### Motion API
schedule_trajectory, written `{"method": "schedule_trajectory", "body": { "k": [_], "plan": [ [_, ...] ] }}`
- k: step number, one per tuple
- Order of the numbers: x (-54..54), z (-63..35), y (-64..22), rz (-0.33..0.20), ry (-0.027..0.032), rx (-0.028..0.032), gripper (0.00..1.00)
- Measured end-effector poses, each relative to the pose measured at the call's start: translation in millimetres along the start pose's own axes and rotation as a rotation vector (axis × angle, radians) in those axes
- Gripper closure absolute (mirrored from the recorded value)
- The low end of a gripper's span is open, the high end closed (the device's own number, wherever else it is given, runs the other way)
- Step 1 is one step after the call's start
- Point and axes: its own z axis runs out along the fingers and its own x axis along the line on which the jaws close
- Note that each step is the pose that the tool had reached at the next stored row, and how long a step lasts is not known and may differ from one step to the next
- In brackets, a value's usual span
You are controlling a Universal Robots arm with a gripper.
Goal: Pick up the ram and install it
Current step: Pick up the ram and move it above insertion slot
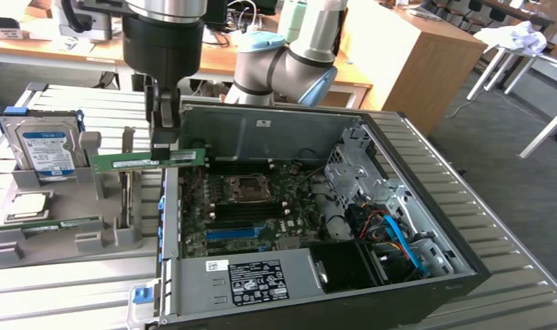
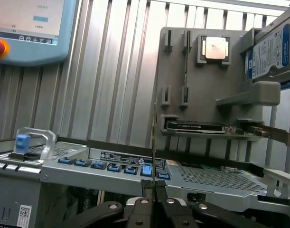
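The ram (image 1: 136,162) is a long green stick with a white sticker. It hangs level in the air over the left wall of the open computer case (image 1: 426,172), between the case and the grey parts holder (image 1: 58,240). My gripper (image 1: 163,146) comes straight down from above and is shut on the ram's upper edge near its middle. In the wrist view the ram (image 2: 154,142) shows edge-on as a thin line rising from between my closed fingertips (image 2: 154,191). The motherboard (image 1: 251,206) with its dark memory slots (image 1: 232,232) lies below, toward the exterior view's right.
The holder carries a silver hard drive (image 1: 42,148), a square processor chip (image 1: 29,204) and another green stick (image 1: 53,225) standing on edge. Upright holder posts (image 1: 127,179) stand close beside the held ram. A teach pendant (image 2: 31,28) shows in the wrist view. Everything rests on a ribbed metal table (image 1: 67,289).
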Motion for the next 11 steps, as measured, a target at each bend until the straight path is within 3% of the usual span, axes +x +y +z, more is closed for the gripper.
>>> {"method": "schedule_trajectory", "body": {
  "k": [11],
  "plan": [
    [0.8,-0.3,-6.0,0.0,0.0,0.0,0.87]
  ]
}}
